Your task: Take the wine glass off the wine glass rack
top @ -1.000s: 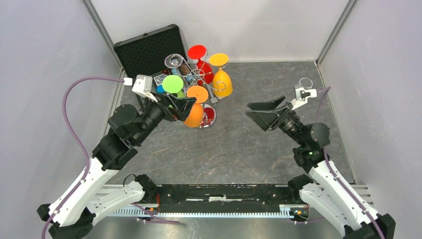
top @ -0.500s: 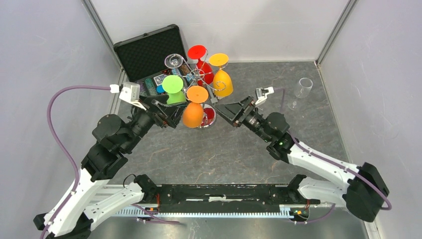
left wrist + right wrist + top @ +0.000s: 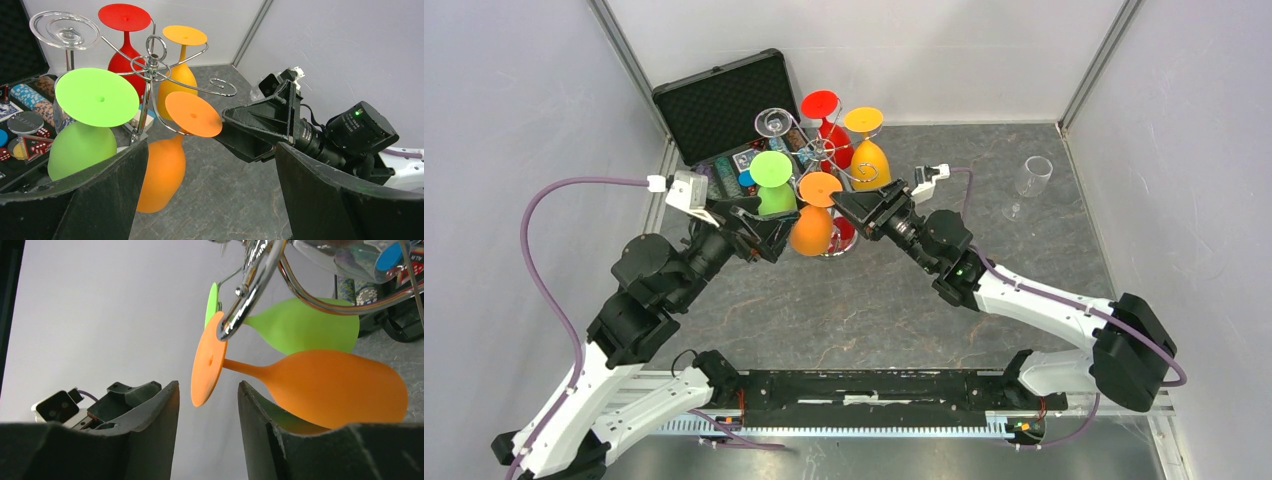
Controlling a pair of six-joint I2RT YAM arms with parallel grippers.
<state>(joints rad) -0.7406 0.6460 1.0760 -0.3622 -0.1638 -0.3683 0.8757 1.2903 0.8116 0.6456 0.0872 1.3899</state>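
The wine glass rack (image 3: 827, 152) is a silver wire stand with several glasses hanging upside down. An orange wine glass (image 3: 812, 230) hangs from its near arm, foot up. It also shows in the left wrist view (image 3: 161, 172) and the right wrist view (image 3: 330, 385). My right gripper (image 3: 852, 206) is closing on this glass's foot (image 3: 207, 360). The foot's edge sits between my fingertips, and nothing is gripped (image 3: 207, 390). My left gripper (image 3: 762, 230) is open and empty, left of the orange bowl (image 3: 210, 150).
Green (image 3: 771, 170), red (image 3: 821, 104), yellow (image 3: 871, 165) and clear (image 3: 774, 122) glasses hang on the same rack. An open black case (image 3: 714, 100) with coloured chips lies behind the rack on the left. A clear glass (image 3: 1029, 180) stands at the right wall.
My right arm swung left from near the clear glass at the right wall to the orange glass's foot. My left gripper drew back a little from the orange bowl.
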